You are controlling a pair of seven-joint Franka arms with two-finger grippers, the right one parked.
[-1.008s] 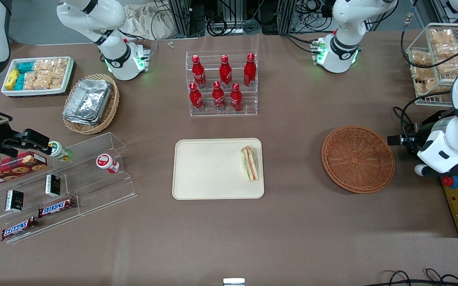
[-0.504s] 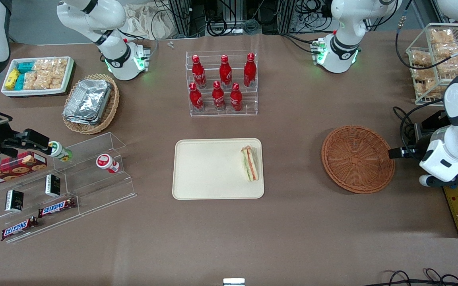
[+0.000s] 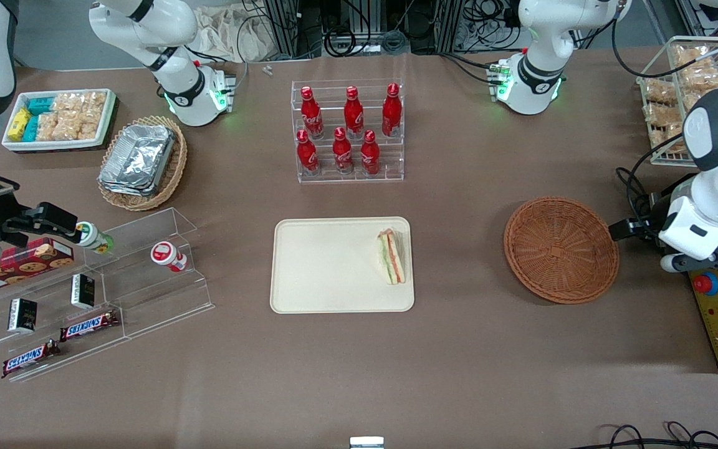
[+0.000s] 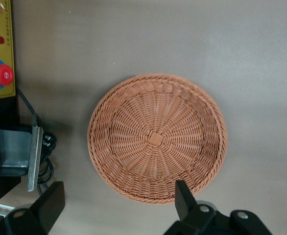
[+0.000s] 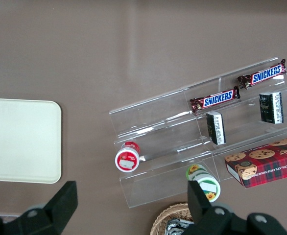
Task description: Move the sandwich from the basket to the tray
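**Sandwich on tray, hand clear of basket**

The brown worktop [image 3: 459, 349] fills the front view. The cream tray [image 3: 328, 268] lies just below the centre of that frame, flat, with most of its surface bare. The round reddish-brown basket [image 3: 561, 249] sits at centre right, well apart from the tray and toward the working arm's end of the worktop; the wrist view shows the basket [image 4: 156, 138] with only its woven bottom inside.

A clear rack of red bottles [image 3: 346, 128] stands above the tray in the frame, farther from the front camera.

The hand [image 3: 622, 229] is at the right edge of the front view, just beside the basket's rim and outside it, above the worktop. In the wrist view its two dark fingers [image 4: 184, 195] stand spread wide with nothing between them.

The sandwich [image 3: 391, 256] rests on the tray, close against the rim nearest the basket, its green and orange-red layers showing as stripes.
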